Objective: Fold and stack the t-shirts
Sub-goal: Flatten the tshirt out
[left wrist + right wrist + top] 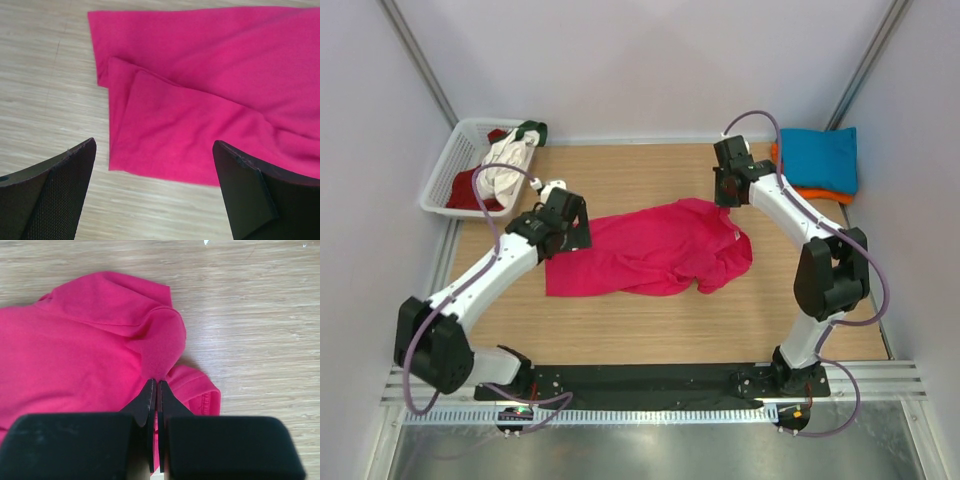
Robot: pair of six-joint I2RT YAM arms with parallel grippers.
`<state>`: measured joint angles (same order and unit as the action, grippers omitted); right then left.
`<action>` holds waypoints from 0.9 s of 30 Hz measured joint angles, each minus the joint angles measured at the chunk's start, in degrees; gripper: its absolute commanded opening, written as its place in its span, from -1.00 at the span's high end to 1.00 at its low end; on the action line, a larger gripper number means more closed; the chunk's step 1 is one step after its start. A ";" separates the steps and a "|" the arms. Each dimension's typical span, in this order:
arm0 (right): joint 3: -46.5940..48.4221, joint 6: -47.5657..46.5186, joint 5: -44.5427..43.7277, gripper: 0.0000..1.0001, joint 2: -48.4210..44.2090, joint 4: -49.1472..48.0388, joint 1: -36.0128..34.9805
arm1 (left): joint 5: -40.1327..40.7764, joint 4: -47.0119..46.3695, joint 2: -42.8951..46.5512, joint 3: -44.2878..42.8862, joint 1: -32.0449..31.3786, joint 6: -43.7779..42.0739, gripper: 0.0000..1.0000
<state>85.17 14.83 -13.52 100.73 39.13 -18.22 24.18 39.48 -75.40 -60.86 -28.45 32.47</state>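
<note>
A magenta-pink t-shirt [650, 250] lies spread and partly rumpled on the middle of the wooden table. My left gripper [568, 238] is open over the shirt's left edge; in the left wrist view [154, 145] its jaws stand wide apart above a folded corner of the pink cloth [200, 90]. My right gripper [726, 196] is at the shirt's far right part. In the right wrist view [156, 382] it is shut on a bunched-up fold of the pink shirt [75, 350]. A folded teal-blue shirt [820, 158] lies on a folded orange one [820, 192] at the back right.
A white lattice basket [445, 175] stands at the back left, holding a white shirt [505, 165], a dark red one [470, 190] and a green one [535, 128]. Grey walls close in the table on the left, back and right.
</note>
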 measured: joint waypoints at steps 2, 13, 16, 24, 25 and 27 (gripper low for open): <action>-0.20 -0.07 -0.02 0.97 0.96 -0.07 0.68 | -0.35 -0.81 -4.81 0.00 3.21 0.90 -0.90; -7.19 -0.52 -0.02 0.98 0.66 0.50 2.71 | -4.74 -7.82 -17.84 -1.84 13.68 0.81 -0.79; -7.78 -0.33 0.20 0.97 0.66 1.53 2.71 | -7.08 -10.71 -18.60 -1.18 12.81 -0.07 -0.71; -3.61 0.28 0.46 0.98 0.68 2.86 2.73 | -7.85 -12.04 -21.64 -0.15 11.80 -1.44 -0.04; -2.91 0.28 0.46 0.97 0.76 3.02 2.73 | -8.02 -12.17 -21.81 -0.15 11.80 -1.49 -0.06; -1.66 0.28 0.46 0.98 1.11 3.21 2.73 | -8.35 -12.52 -22.18 -0.17 11.80 -1.46 -0.02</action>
<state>83.50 15.11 -13.06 101.84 42.35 -15.49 15.84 26.96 -97.58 -61.04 -16.64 31.00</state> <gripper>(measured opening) 0.037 0.521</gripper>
